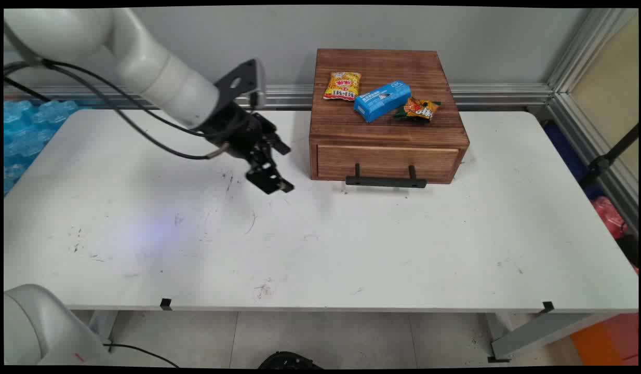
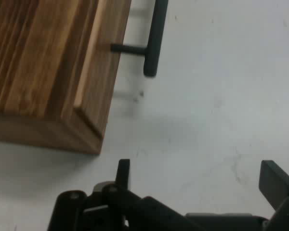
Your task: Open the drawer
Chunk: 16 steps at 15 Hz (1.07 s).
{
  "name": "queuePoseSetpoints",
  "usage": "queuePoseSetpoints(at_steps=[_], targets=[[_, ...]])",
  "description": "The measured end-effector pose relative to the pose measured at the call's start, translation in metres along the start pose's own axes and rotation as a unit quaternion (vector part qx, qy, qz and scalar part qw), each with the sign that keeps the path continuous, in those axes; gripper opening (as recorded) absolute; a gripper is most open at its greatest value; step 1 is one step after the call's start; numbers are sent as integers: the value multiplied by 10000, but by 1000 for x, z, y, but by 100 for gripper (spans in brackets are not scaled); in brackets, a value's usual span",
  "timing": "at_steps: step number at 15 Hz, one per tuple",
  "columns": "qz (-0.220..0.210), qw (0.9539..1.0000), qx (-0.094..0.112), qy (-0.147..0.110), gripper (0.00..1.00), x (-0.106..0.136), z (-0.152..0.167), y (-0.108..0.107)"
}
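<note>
My black gripper (image 1: 280, 167) hovers low over the white table (image 1: 320, 249), just left of a wooden drawer box (image 1: 387, 130). It is open, with nothing between its fingers. In the hand view the gripper (image 2: 197, 179) stands wide apart above bare table, with the box's front left corner (image 2: 82, 130) close ahead and the left end of the black handle (image 2: 153, 38) beyond. The drawer (image 1: 387, 162) is closed, its black bar handle (image 1: 386, 181) sticking out in front. On the box top lie a yellow snack packet (image 1: 342, 85), a blue packet (image 1: 382, 100) and a small orange-green packet (image 1: 419, 109).
Black cables (image 1: 118, 111) hang from the arm over the table's left rear. Wrapped packs of blue bottles lie beyond the left edge. A metal frame (image 1: 575, 98) and red bag (image 1: 609, 215) stand off the right side.
</note>
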Motion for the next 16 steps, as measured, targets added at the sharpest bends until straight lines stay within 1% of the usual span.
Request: queuePoseSetpoints(at_steps=[3,6,9,10,16], targets=[[56,10000,47,66,100,21,25,3],[98,9999,63,107,100,35,44,6],[157,9997,96,130,100,52,69,9],[177,9997,125,135,100,62,83,11],[165,9997,153,104,100,83,117,17]])
